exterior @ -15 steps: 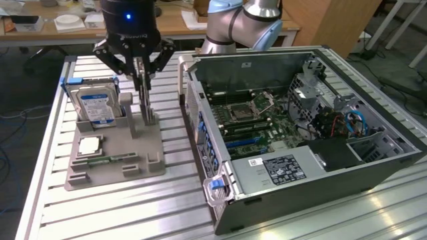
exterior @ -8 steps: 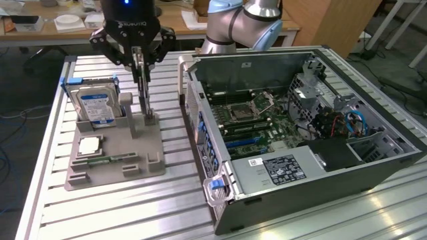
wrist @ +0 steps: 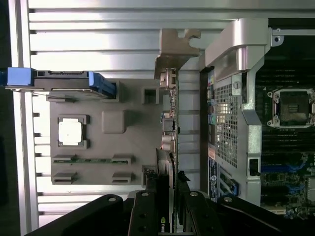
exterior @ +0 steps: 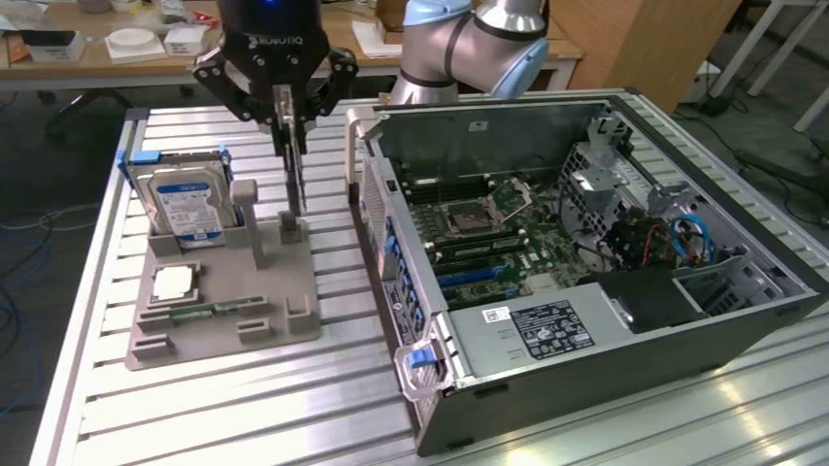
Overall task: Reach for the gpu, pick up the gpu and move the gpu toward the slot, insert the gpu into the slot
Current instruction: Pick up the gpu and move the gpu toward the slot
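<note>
My gripper (exterior: 290,115) hangs over the grey holder tray (exterior: 279,320) at the exterior view's left, shut on the gpu (exterior: 295,180). The gpu is a thin dark card held edge-on and upright. Its lower end is close over the tray's upright post (exterior: 291,231), and I cannot tell whether they touch. In the wrist view the gpu (wrist: 168,132) runs as a narrow strip from between my fingers (wrist: 147,211) to its grey metal bracket (wrist: 173,49). The open computer case (exterior: 725,330) lies to the exterior view's right, its motherboard showing a blue slot (exterior: 477,276).
On the tray a silver hard drive (exterior: 185,204) stands upright, with a processor chip (exterior: 175,282) lying flat and a small green memory stick (exterior: 208,312) standing on its long edge. The case's rear wall (wrist: 231,123) rises right beside the gpu. A cluttered desk (exterior: 130,44) and a second arm (exterior: 473,44) are behind.
</note>
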`<state>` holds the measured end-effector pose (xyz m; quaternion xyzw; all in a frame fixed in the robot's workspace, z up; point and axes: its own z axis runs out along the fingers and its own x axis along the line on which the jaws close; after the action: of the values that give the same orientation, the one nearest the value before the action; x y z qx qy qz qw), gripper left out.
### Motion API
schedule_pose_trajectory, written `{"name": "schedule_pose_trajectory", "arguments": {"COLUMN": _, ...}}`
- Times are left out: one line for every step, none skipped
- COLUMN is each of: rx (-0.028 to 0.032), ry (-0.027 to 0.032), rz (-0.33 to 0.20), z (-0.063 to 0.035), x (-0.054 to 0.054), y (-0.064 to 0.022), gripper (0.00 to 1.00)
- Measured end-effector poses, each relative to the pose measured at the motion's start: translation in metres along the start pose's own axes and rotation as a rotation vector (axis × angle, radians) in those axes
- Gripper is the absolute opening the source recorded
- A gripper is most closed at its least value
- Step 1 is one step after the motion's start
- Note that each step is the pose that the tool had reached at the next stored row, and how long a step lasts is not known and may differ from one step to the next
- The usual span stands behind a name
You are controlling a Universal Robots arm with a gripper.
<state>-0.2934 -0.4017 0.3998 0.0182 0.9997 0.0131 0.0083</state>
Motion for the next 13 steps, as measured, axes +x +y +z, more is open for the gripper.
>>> {"name": "schedule_pose_trajectory", "arguments": {"rx": -0.001, "ry": 0.0, "rz": 0.0, "z": -0.0033, "x": -0.001, "y": 0.0001, "gripper": 0.26}}
{"name": "schedule_pose_trajectory", "arguments": {"rx": -0.0014, "ry": -0.0001, "rz": 0.0, "z": -0.0059, "x": -0.001, "y": 0.0002, "gripper": 0.26}}
{"name": "schedule_pose_trajectory", "arguments": {"rx": -0.0016, "ry": -0.0001, "rz": 0.0, "z": -0.0077, "x": -0.002, "y": 0.0003, "gripper": 0.26}}
{"name": "schedule_pose_trajectory", "arguments": {"rx": -0.0018, "ry": 0.0, "rz": 0.0, "z": -0.009, "x": -0.004, "y": 0.0004, "gripper": 0.26}}
{"name": "schedule_pose_trajectory", "arguments": {"rx": -0.002, "ry": 0.0002, "rz": 0.0, "z": -0.01, "x": -0.006, "y": 0.0005, "gripper": 0.26}}
{"name": "schedule_pose_trajectory", "arguments": {"rx": -0.0019, "ry": 0.0009, "rz": 0.0, "z": -0.0108, "x": -0.008, "y": 0.0006, "gripper": 0.26}}
{"name": "schedule_pose_trajectory", "arguments": {"rx": -0.0019, "ry": 0.0017, "rz": 0.0, "z": -0.0114, "x": -0.011, "y": 0.0007, "gripper": 0.26}}
{"name": "schedule_pose_trajectory", "arguments": {"rx": -0.0019, "ry": 0.0024, "rz": 0.0, "z": -0.0121, "x": -0.013, "y": 0.0008, "gripper": 0.26}}
{"name": "schedule_pose_trajectory", "arguments": {"rx": -0.0019, "ry": 0.0034, "rz": 0.0, "z": -0.0128, "x": -0.016, "y": 0.0009, "gripper": 0.26}}
{"name": "schedule_pose_trajectory", "arguments": {"rx": -0.0018, "ry": 0.0045, "rz": 0.0, "z": -0.0136, "x": -0.018, "y": 0.0011, "gripper": 0.26}}
{"name": "schedule_pose_trajectory", "arguments": {"rx": -0.0017, "ry": 0.0058, "rz": 0.0, "z": -0.0139, "x": -0.021, "y": 0.0011, "gripper": 0.26}}
{"name": "schedule_pose_trajectory", "arguments": {"rx": -0.0017, "ry": 0.0071, "rz": 0.0, "z": -0.014, "x": -0.024, "y": 0.0013, "gripper": 0.26}}
{"name": "schedule_pose_trajectory", "arguments": {"rx": -0.0017, "ry": 0.0085, "rz": 0.0, "z": -0.0139, "x": -0.027, "y": 0.0014, "gripper": 0.26}}
